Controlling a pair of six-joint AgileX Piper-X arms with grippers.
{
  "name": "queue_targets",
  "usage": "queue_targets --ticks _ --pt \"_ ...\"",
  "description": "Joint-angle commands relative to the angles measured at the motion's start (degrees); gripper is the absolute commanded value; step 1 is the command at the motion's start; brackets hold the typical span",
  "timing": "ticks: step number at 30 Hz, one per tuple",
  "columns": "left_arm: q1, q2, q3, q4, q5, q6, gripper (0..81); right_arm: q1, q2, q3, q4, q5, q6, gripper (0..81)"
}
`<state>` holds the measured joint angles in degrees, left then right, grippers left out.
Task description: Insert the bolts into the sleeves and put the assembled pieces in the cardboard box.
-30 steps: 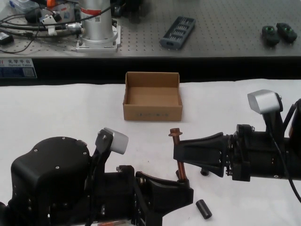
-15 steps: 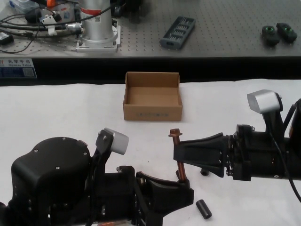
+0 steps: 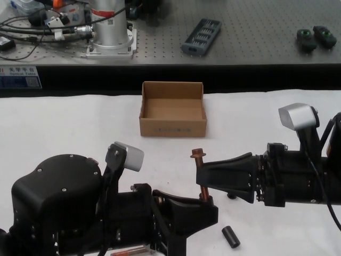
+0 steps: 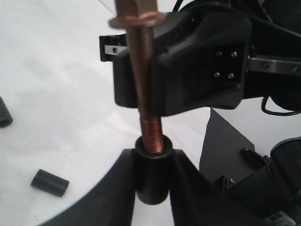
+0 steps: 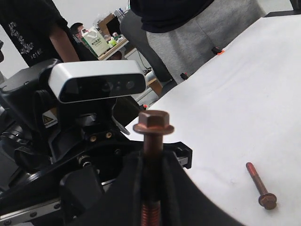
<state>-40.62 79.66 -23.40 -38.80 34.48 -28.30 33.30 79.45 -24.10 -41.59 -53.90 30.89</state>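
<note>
Cardboard box (image 3: 173, 116) stands open at twelve o'clock on the bench (image 3: 64, 125), and at five o'clock from it the right gripper (image 3: 201, 174) and left gripper (image 3: 206, 205), fingers clamped tight, grip the upright bolt (image 4: 141, 70) and the sleeve (image 4: 151, 183), threaded tip inside the sleeve's mouth.

Open bench (image 3: 80, 122) surrounds the cardboard box (image 3: 173, 127); two sleeves lie loose.
</note>
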Motion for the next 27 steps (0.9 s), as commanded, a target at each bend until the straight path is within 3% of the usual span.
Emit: queue_targets --ticks 1,27 --pt "0.0 -0.1 -0.5 -1.2 -1.9 -0.2 5.0 0.1 -0.1 -0.1 -0.3 -1.5 0.0 2.4" --pt "1.0 -0.1 -0.5 -3.3 -5.8 -5.6 5.0 0.1 -0.1 0.0 -0.2 -4.6 -0.2 2.4"
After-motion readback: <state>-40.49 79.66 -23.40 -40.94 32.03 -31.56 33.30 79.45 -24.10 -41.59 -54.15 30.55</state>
